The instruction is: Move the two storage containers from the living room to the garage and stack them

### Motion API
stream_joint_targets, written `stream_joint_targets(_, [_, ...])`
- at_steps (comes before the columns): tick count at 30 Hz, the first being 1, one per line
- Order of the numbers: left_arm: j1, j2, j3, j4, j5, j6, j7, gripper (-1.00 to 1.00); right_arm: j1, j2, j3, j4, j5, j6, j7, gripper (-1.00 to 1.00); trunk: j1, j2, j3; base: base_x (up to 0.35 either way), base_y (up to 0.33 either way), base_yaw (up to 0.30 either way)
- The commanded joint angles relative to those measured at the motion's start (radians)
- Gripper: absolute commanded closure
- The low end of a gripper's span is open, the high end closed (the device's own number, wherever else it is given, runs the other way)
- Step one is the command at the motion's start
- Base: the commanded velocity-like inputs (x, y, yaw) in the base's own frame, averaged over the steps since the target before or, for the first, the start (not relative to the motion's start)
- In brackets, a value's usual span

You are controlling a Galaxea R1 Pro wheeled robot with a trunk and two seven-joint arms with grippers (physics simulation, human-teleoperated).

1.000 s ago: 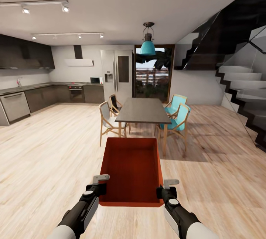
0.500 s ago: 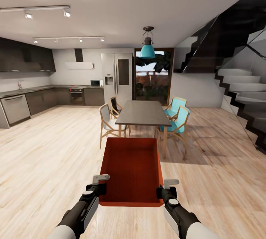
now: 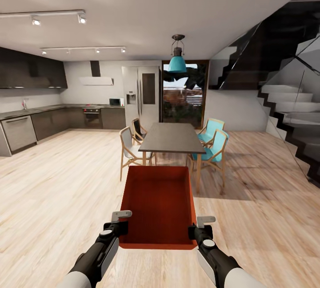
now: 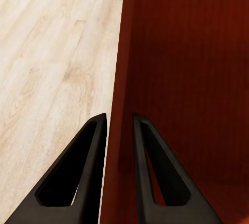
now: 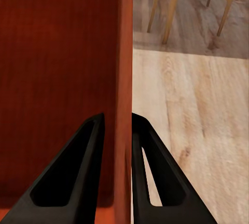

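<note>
Orange-red, the storage container [image 3: 159, 205] hung above the wood plank floor [image 3: 58, 190] before a dining table [image 3: 171, 136], the left gripper [image 3: 119, 222] and right gripper [image 3: 198, 228] each clenched on a side wall.

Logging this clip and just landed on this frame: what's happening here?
The robot is carrying one orange-red storage container in front of it with both arms. The left gripper is clamped on one side wall, the right gripper on the opposite wall, each with one finger inside and one outside. The container looks empty. It is in an open kitchen-dining area with a light wood floor, facing a dining table with chairs, a staircase to the right.
</note>
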Motion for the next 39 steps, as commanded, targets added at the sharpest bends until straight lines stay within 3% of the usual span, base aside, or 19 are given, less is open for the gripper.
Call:
stream_joint_targets(1, [-0.001, 0.000, 0.015, -0.032, -0.012, -0.029, 0.014, 1.00, 0.000, 0.000, -0.006, 0.002, -0.015, -0.004, -0.006, 1.00, 0.000, -0.001, -0.002, 0.000, 0.000, 0.000])
stream_joint_targets(23, [-0.001, 0.000, 0.015, -0.033, -0.012, -0.029, 0.014, 1.00, 0.000, 0.000, -0.006, 0.004, -0.014, -0.003, -0.007, 1.00, 0.000, -0.001, -0.002, 0.000, 0.000, 0.000])
stream_joint_targets(39, [-0.001, 0.000, 0.017, -0.033, -0.012, -0.029, 0.014, 1.00, 0.000, 0.001, -0.006, 0.004, -0.015, -0.005, -0.009, 1.00, 0.000, -0.001, -0.002, 0.000, 0.000, -0.226])
